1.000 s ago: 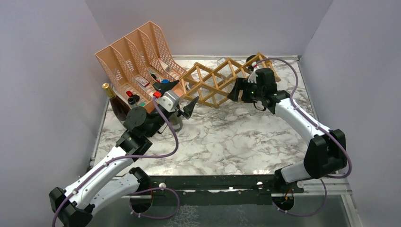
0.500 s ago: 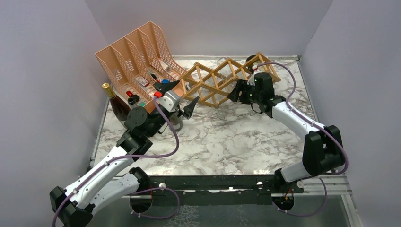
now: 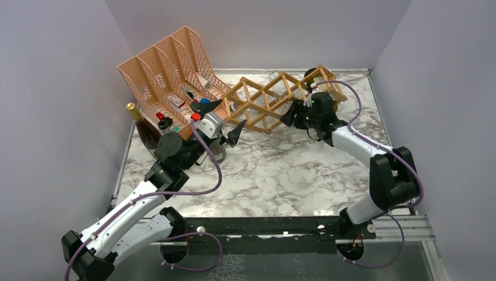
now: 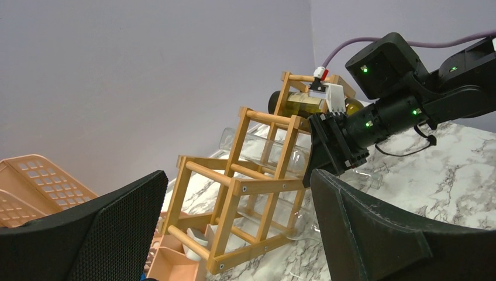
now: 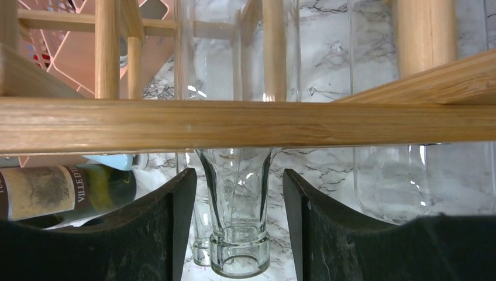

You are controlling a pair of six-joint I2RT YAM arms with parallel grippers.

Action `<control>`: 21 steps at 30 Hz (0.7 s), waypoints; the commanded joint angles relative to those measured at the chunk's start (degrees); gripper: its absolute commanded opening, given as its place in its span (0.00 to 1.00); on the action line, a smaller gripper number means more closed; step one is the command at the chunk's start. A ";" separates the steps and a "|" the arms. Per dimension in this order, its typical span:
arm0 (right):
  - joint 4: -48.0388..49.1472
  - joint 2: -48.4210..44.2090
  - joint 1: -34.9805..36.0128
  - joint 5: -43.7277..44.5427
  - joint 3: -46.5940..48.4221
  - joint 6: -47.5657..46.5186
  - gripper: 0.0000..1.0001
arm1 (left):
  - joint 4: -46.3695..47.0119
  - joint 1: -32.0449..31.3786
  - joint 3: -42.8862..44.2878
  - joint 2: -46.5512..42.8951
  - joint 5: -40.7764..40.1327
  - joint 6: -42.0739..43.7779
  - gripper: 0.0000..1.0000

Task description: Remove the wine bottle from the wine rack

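The wine rack (image 3: 275,99) lay long and low across the far middle of the marble surface (image 3: 281,170), just right of a salmon-pink mesh organiser (image 3: 166,76). A clear glass wine bottle (image 5: 237,193) rested inside the rack, its neck poking out under a wooden slat toward the right wrist camera. A green labelled bottle (image 4: 307,104) sat in the rack's far upper opening.

The right gripper (image 5: 234,222) was pressed up to the rack's front, with its 2 dark fingers (image 5: 158,234) flanking the clear bottle's neck. A thin gap showed on either side of the glass, so the gripper looked partly closed around the neck but possibly not yet gripping it; I cannot tell whether the pads touched.

The left gripper (image 3: 224,120) hovered near the rack's left end, its jaws spread wide and holding nothing. A dark bottle with a gold cap (image 3: 143,126) stood upright at the left edge, beside the organiser.
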 commanded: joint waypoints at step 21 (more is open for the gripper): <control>7.15 -1.88 -0.07 -0.22 -4.40 2.64 0.31 | 1.56 0.02 -0.69 -0.37 -0.03 0.24 0.99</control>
